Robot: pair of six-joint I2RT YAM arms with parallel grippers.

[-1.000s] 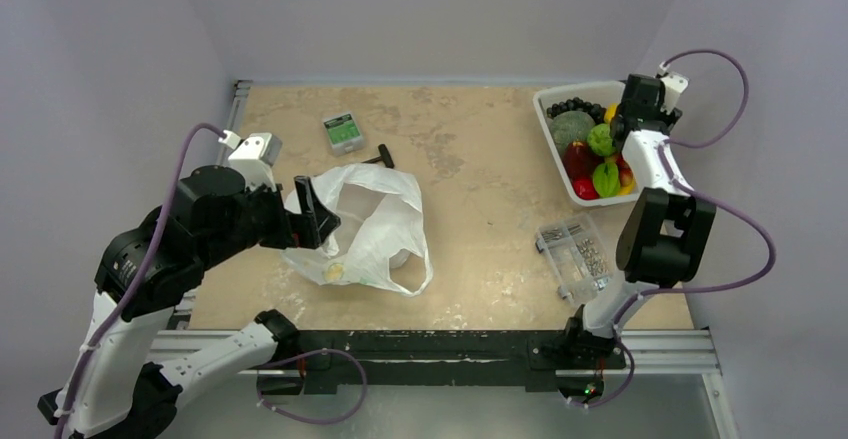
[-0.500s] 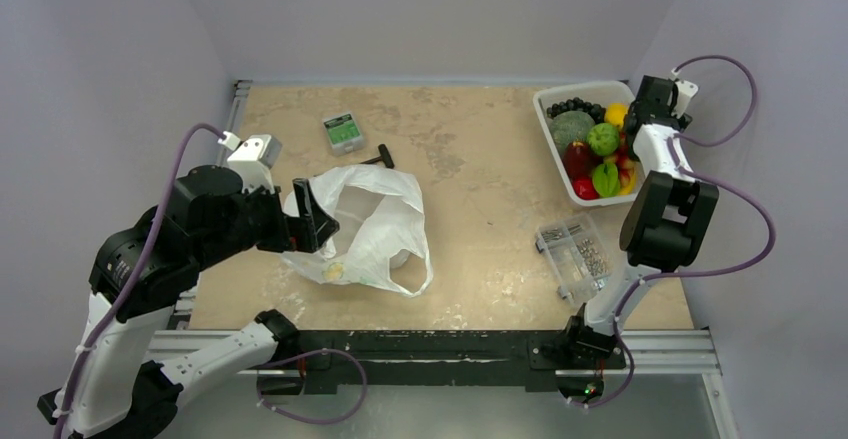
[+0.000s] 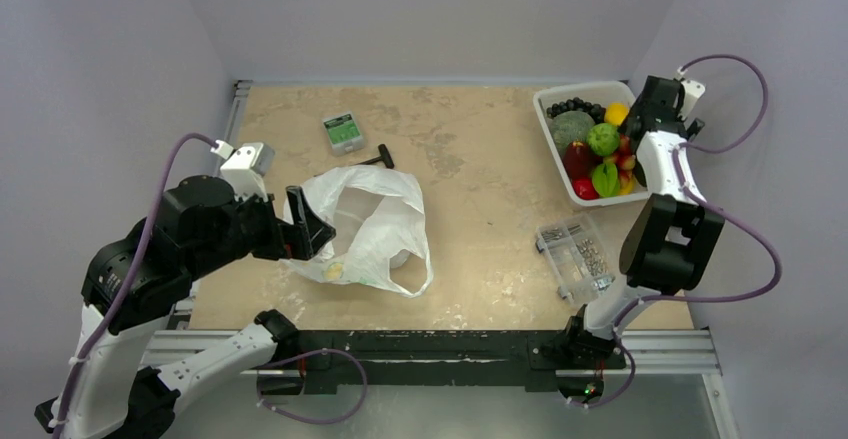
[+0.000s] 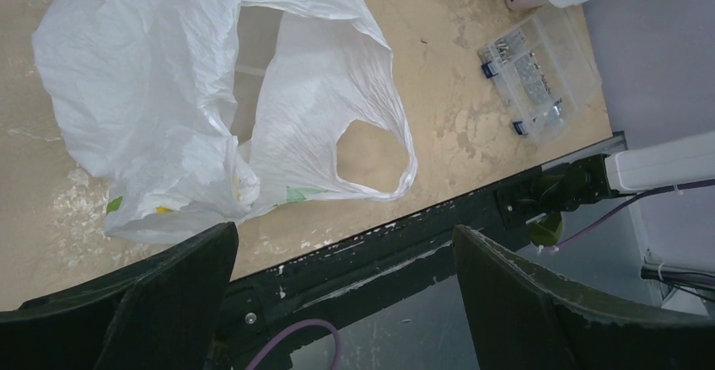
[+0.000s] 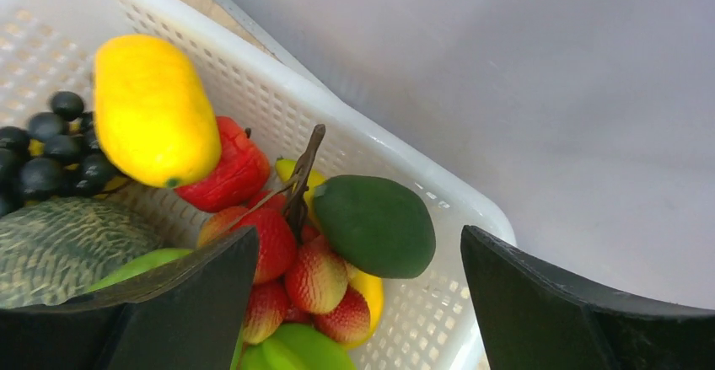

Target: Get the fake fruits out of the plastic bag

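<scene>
The plastic bag (image 3: 385,234), a thin crinkly white semi-translucent carrier with loop handles, lay crumpled on the left half of the bench (image 3: 480,189), closer to its near edge, with its mouth gaping. From above, one pale yellowish patch (image 3: 335,271) showed at its near left corner. The left gripper (image 3: 312,221) hung just beside the bag's left side, spread wide and empty. One black T-shaped tool (image 3: 378,158) lay against the bag's far side. One small green-topped box (image 3: 342,130) sat beyond it toward the far edge. One clear hard box of screws (image 3: 577,256) rested by the right edge, well apart from the bag. One white perforated plastic basket (image 3: 548,99) filled the far right corner, piled with fruit, and the right gripper (image 3: 636,131) hovered over its right side.

The left wrist camera looked past its two dark fingers (image 4: 143,302), set wide apart and holding nothing, onto the bag. One loop handle (image 4: 381,83) lay open on the bench toward the near edge. Green print and a yellow patch showed through the plastic at the bag's near corner.

The right wrist camera showed its own two fingers (image 5: 135,311) released and wide above the basket. Inside lay one yellow oblong fruit (image 5: 152,109) over one bunch of black grapes (image 5: 51,147). There were also one red fruit (image 5: 232,172), one dark green oval fruit (image 5: 375,222) and one netted green melon (image 5: 67,239). At least four speckled red strawberries (image 5: 316,273) hung on a brown stem. Light green fruit (image 5: 295,349) lay at the bottom edge, but how many pieces could not be told.
</scene>
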